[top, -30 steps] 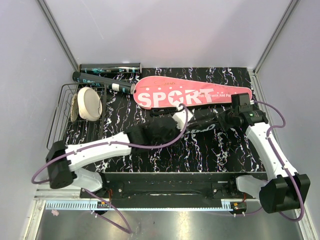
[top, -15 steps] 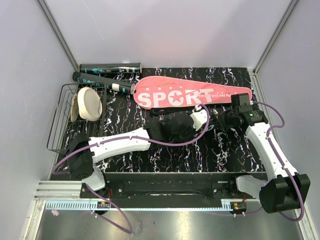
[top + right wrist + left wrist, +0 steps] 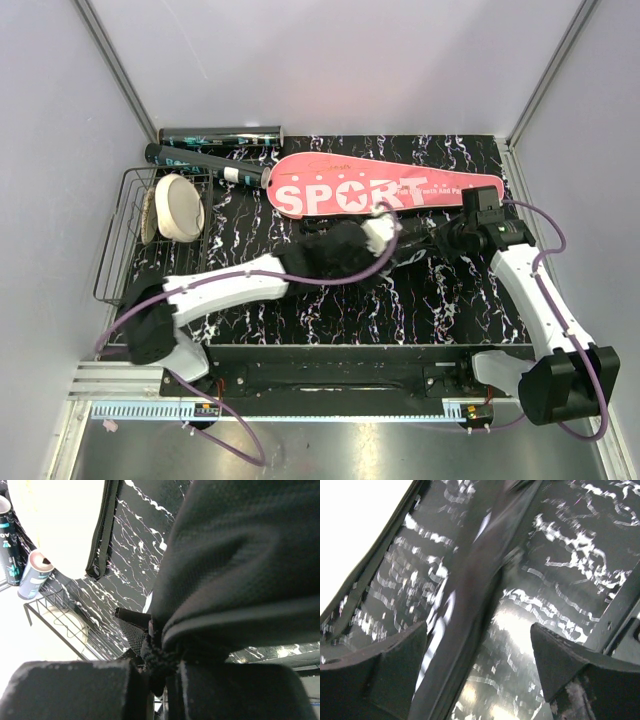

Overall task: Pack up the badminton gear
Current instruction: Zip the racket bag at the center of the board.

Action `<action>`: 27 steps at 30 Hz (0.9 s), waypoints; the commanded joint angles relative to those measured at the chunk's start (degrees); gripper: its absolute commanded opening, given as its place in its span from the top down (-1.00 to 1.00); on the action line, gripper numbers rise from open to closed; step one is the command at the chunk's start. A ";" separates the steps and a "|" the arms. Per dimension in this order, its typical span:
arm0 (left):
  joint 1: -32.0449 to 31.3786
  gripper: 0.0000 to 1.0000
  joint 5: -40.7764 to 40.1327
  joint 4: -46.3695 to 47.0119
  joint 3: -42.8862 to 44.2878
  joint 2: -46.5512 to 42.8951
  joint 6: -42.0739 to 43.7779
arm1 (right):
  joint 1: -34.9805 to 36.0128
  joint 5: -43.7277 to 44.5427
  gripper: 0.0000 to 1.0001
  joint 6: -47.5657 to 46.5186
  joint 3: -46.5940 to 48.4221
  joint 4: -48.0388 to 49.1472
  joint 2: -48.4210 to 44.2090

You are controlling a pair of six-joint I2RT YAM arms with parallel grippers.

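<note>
My right pincer point(image 3: 155, 676) is clamped on the bunched black fabric bag point(image 3: 240, 555) held up above the black marbled tabletop point(image 3: 440, 300) just beside the pink "SPORT" racket case point(image 3: 380, 190), while my left pincer point(image 3: 480, 650) gapes apart.

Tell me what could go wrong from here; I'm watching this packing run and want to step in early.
1. The right gripper pinches only a bunched fold of the black bag; a pull might slip it free.
2. The left gripper, open, hangs close to the near edge of the pink case and could nudge it.
3. The left wrist view is blurred, so its aim at the bag is uncertain.
</note>
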 commanded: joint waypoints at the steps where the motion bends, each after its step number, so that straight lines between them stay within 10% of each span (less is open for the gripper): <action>1: 4.46 -0.82 8.72 6.46 -10.63 -11.93 -0.70 | 0.17 -6.18 1.00 -3.48 2.15 4.10 0.84; 14: 4.55 -0.69 15.68 10.06 -12.68 -7.55 3.62 | 0.17 -8.46 1.00 -2.87 5.48 2.33 1.72; 16: 4.63 -0.46 10.33 9.37 -11.54 -5.18 3.27 | 0.17 -9.17 1.00 -3.57 5.66 2.95 2.07; 19: 5.33 0.46 5.21 8.40 -8.90 -1.67 0.48 | 0.17 -10.22 0.98 -8.03 6.01 4.00 2.25; 21: 6.04 0.95 4.60 8.66 -7.93 -0.43 -1.38 | 0.16 -11.71 0.61 -12.96 6.53 3.39 3.12; 27: 6.66 1.00 8.20 11.82 -10.38 -1.83 -7.44 | 0.17 -15.85 -0.30 -18.69 2.86 2.60 0.68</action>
